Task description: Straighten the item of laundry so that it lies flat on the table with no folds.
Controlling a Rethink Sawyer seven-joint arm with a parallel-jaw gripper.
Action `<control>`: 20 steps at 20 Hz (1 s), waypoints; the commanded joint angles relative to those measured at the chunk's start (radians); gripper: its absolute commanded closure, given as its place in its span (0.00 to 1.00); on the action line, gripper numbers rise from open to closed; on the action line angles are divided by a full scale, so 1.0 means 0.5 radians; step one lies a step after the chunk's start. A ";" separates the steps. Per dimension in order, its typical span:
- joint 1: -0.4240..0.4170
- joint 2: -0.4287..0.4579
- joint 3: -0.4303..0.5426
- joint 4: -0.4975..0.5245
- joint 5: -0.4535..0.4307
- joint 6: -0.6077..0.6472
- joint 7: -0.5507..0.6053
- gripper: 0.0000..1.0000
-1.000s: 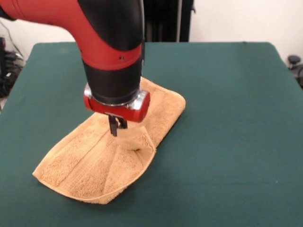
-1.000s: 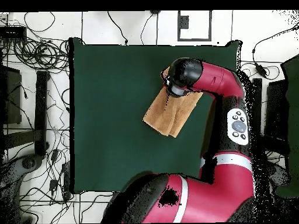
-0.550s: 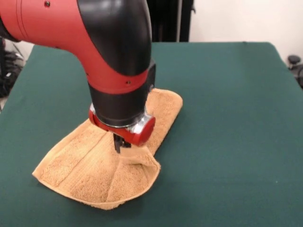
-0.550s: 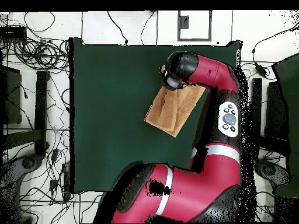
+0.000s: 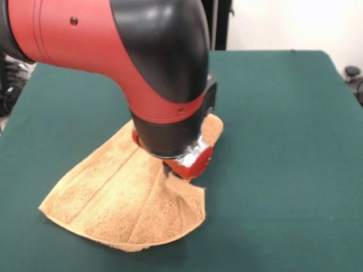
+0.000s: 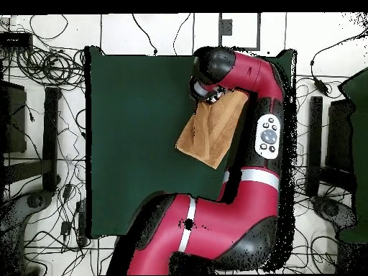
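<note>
The tan-orange terry-cloth towel point(image 5: 122, 204) lies on your dark green felt table point(image 5: 283, 141), its near flap dragged further towards you and rightward than a second ago, though creased. Behind it the gripper point(image 5: 168, 171) has travelled along; you cannot tell its pinch.

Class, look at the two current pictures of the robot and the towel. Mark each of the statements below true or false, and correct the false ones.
1. The towel lies perfectly flat with no folds. False: creases fan out from under the gripper and part of the cloth is doubled over.
2. The gripper is down at the towel. True.
3. The table is covered in red cloth. False: the cover is dark green.
4. The towel is tan-orange. True.
5. The towel hangs over the table's edge. False: in the overhead view it lies wholly on the table.
</note>
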 commanded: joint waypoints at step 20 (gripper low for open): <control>0.217 0.355 -0.124 -0.767 0.149 0.334 1.190 1.00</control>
